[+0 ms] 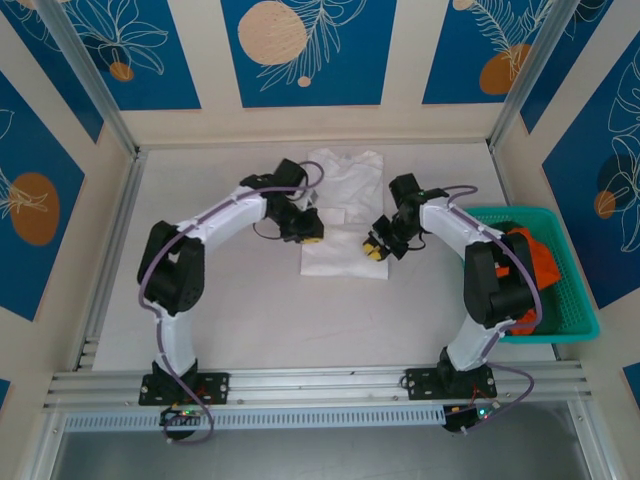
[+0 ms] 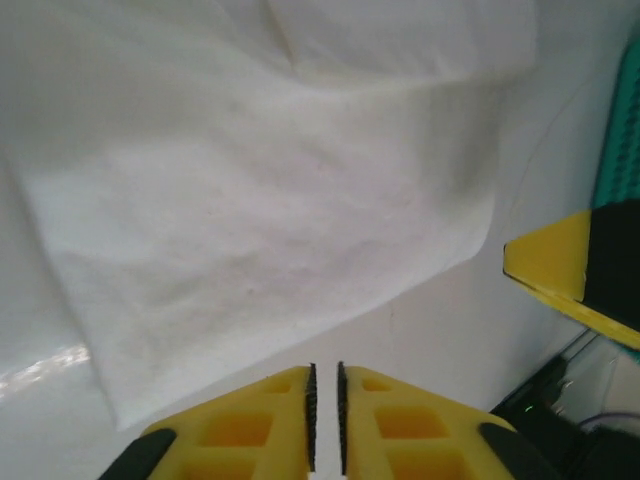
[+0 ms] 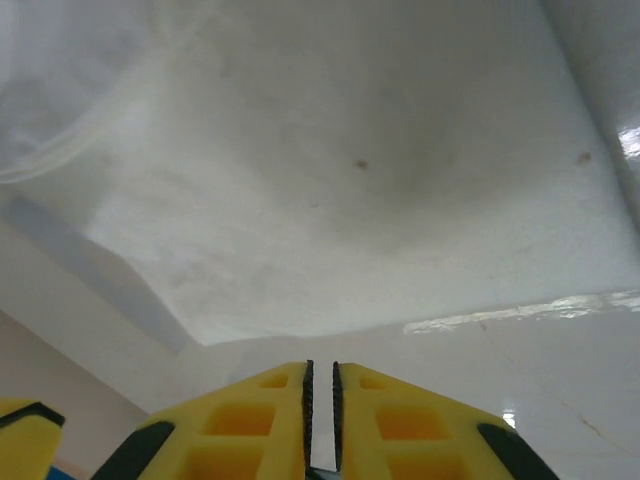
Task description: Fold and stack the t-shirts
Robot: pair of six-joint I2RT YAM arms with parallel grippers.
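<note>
White t-shirt (image 1: 345,185), between left claw (image 1: 313,240) and right claw (image 1: 373,250)

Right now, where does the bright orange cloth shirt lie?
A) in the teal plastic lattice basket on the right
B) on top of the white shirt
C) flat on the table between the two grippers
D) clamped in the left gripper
A: the bright orange cloth shirt sits bunched inside the teal plastic lattice basket, apart from the plain white cloth t-shirt spread on the table.

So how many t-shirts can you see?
2. A white t-shirt lies in the middle of the table. An orange t-shirt sits in the teal basket on the right. The right arm covers part of the basket, so more may be hidden.
</note>
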